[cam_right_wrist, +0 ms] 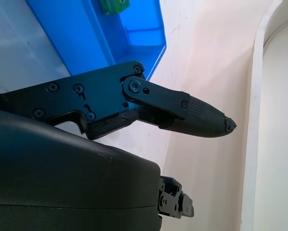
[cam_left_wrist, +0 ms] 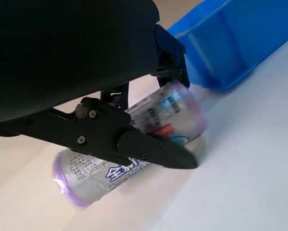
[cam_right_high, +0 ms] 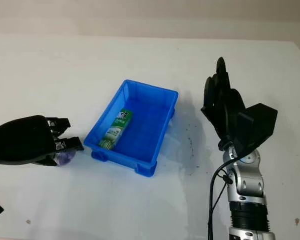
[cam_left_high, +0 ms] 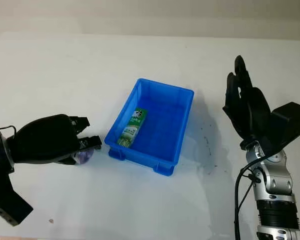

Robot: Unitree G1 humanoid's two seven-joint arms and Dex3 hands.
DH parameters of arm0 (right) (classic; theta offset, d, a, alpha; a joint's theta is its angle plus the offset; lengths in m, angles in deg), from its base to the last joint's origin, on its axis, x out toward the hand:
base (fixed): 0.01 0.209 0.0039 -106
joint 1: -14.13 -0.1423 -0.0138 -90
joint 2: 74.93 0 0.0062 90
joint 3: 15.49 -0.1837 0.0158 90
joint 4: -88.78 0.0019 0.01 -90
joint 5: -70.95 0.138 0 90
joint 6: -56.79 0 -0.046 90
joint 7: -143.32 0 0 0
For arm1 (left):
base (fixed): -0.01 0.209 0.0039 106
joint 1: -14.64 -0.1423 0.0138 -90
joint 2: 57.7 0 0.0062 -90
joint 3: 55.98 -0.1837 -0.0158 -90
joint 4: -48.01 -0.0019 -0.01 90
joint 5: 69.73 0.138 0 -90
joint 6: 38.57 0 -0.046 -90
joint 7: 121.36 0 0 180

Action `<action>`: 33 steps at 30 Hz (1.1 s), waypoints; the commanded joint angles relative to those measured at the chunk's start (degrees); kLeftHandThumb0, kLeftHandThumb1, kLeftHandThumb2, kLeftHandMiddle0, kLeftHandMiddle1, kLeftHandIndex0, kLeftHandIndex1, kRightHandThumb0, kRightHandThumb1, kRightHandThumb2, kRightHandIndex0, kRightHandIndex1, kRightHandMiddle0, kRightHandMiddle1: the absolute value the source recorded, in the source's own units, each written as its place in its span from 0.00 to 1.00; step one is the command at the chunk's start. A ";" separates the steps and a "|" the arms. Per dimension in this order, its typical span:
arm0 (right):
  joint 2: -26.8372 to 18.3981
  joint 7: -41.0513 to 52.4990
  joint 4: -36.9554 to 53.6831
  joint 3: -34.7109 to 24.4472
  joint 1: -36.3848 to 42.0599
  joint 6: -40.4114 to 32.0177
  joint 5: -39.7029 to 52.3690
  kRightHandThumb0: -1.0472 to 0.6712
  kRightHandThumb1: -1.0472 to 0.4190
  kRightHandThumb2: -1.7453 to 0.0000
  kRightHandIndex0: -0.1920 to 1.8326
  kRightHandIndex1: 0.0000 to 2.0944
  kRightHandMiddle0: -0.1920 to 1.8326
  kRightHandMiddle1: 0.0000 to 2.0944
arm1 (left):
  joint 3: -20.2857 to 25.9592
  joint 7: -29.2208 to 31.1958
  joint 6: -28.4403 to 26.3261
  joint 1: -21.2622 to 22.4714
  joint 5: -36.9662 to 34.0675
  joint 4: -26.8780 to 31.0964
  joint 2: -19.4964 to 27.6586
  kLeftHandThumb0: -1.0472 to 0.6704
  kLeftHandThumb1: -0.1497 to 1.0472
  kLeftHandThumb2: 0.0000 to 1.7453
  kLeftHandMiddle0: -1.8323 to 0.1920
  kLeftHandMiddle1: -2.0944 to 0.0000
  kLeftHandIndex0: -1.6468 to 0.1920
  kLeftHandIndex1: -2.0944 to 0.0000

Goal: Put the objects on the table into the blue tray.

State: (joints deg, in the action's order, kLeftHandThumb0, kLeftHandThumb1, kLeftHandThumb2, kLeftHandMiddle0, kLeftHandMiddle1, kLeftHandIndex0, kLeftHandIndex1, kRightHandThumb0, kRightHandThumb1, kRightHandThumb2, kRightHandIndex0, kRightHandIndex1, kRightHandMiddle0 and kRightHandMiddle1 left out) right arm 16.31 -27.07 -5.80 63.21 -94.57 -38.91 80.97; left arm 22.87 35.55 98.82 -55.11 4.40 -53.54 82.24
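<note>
- My two head eyes look forward and down, sharing the tabletop (cam_left_high: 49, 65) and tray (cam_left_high: 182, 145).
- My wrist cameras sit close behind each hand, both catching the tray.

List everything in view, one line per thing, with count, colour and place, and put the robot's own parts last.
Rectangular blue plastic tray: one, blue, at the middle of the white table.
Green and white carton: one, green and white, lying inside the tray along its wall on the robot's left.
Roll of purple plastic bags in a silver wrapper: one, silver and purple with printed text, lying on its side on the table beside the tray, on the robot's left, between the fingers of the left robot hand.
White table: one, white, under everything.
Left robot hand: one, black, closed around the roll.
Right robot hand: one, black, open, raised above the table on the tray's other side.
</note>
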 commanded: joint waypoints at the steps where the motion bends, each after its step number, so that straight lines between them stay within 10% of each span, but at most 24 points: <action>1: 0.23 -0.06 1.27 -0.40 0.45 0.23 0.46 0.19 0.00 0.59 0.00 0.00 0.00 0.00 | -2.11 -1.46 -1.81 0.74 2.14 -0.81 0.89 0.60 0.98 0.05 0.54 0.00 0.66 0.00; 12: 0.43 0.20 0.95 -0.41 0.40 0.28 1.25 0.20 0.00 0.60 0.00 0.00 0.00 0.00 | -0.65 2.79 -11.28 8.26 -1.36 -5.42 1.27 0.55 0.96 0.03 0.70 0.00 0.77 0.00; 14: 0.25 0.36 0.81 -0.27 0.36 0.34 1.07 0.20 0.00 0.59 0.00 0.00 0.00 0.00 | -0.54 5.28 -12.10 10.83 -3.11 -5.57 1.25 0.54 0.94 0.03 0.78 0.04 0.79 0.13; 17: 0.19 0.73 0.49 -0.29 0.30 0.50 1.17 0.20 0.00 0.59 0.00 0.00 0.00 0.00 | -0.04 5.57 -13.02 15.22 -5.36 -4.66 0.31 0.51 0.90 0.03 0.70 0.20 0.71 0.34; 20: 0.19 0.81 0.38 -0.26 0.35 0.61 0.98 0.20 0.00 0.59 0.00 0.00 0.00 0.00 | 0.82 6.08 -13.72 18.58 -9.15 -3.43 -1.35 0.48 0.91 0.03 0.73 0.11 0.71 0.30; 25: 0.12 0.89 0.41 -0.18 0.47 0.70 0.78 0.20 0.00 0.59 0.00 0.00 0.00 0.00 | 1.91 8.89 -14.90 23.98 -15.30 0.38 -5.31 0.50 0.88 0.03 0.64 0.53 0.64 0.49; 33: 1.01 0.93 0.00 -0.27 0.62 1.52 1.47 0.20 0.00 0.60 0.00 0.00 0.00 0.00 | 2.95 16.25 -13.45 28.49 -31.52 1.41 -14.24 0.49 0.84 0.03 0.58 0.46 0.59 0.45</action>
State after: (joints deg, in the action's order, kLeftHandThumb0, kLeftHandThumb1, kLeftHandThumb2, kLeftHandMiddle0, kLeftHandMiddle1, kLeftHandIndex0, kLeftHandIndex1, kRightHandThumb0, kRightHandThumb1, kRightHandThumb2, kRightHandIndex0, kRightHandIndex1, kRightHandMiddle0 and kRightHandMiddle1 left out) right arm 16.88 -26.23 -5.82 63.07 -94.38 -38.15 82.20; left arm 24.88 50.78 85.60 -28.17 -25.46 -53.14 68.93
